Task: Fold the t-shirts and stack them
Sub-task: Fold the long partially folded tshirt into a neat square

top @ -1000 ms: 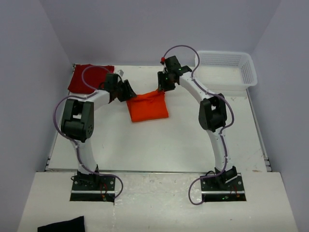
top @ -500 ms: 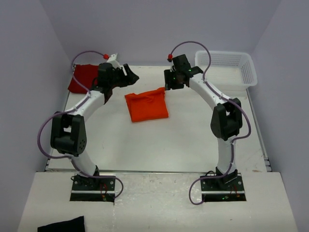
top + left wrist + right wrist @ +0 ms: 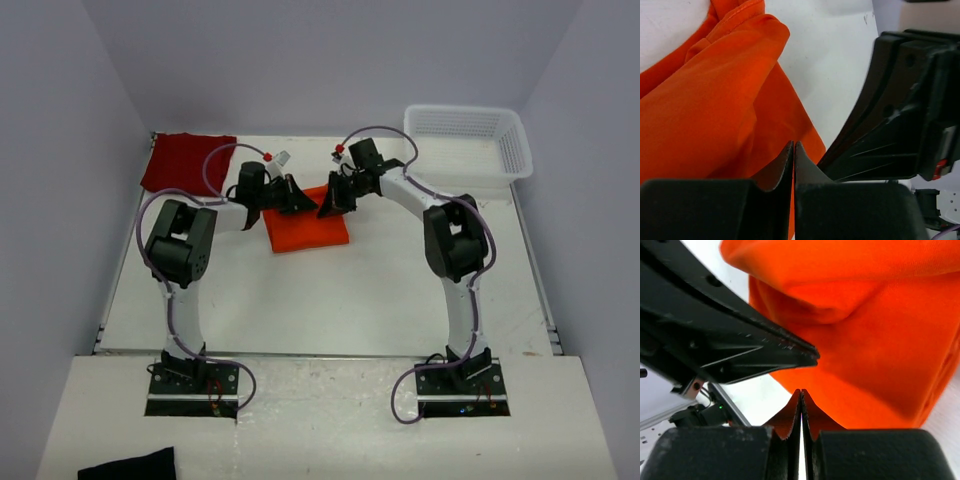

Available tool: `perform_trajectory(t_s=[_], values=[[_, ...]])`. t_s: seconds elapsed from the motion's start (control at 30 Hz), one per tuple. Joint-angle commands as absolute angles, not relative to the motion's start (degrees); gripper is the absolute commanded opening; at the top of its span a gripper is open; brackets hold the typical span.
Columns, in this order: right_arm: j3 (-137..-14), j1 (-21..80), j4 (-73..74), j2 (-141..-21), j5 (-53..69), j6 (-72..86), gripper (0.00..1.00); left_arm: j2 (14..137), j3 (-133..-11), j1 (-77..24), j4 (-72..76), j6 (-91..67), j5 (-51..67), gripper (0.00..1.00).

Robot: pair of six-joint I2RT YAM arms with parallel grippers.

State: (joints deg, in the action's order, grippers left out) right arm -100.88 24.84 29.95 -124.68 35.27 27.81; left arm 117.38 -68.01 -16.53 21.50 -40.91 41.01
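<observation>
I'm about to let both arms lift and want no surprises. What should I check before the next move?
1. Left gripper fingers shut: ok.
2. Right gripper fingers shut: ok.
3. Bright orange folded t-shirt actually pinched by either gripper: cannot tell; no cloth shows between the tips.
4. Clearance between the two grippers: not ok; they crowd close together at the orange shirt's far edge.
5. Dark red t-shirt stacked with the orange one: not ok; it lies apart at the far left corner.
6. White mesh plastic basket out of the way: ok, far right.
</observation>
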Motion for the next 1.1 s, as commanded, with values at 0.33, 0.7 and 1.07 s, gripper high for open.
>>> perform_trajectory(t_s=[0.33, 0.7, 1.07], values=[[-103.89, 26.19, 34.18, -130.79, 32.28, 30.94, 0.0, 132.0, -81.91, -15.74, 22.07, -40.52, 43.07, 0.0], [-93.61, 28.39, 31.82, -125.69, 25.49, 31.55, 0.0, 138.51, -94.66, -11.69, 15.12, -38.94, 41.92, 0.0], [-86.15, 29.96, 29.45, -121.3, 24.96, 31.47, 0.0, 137.12, -94.22, -6.07, 12.74, -36.3, 42.1, 0.0]])
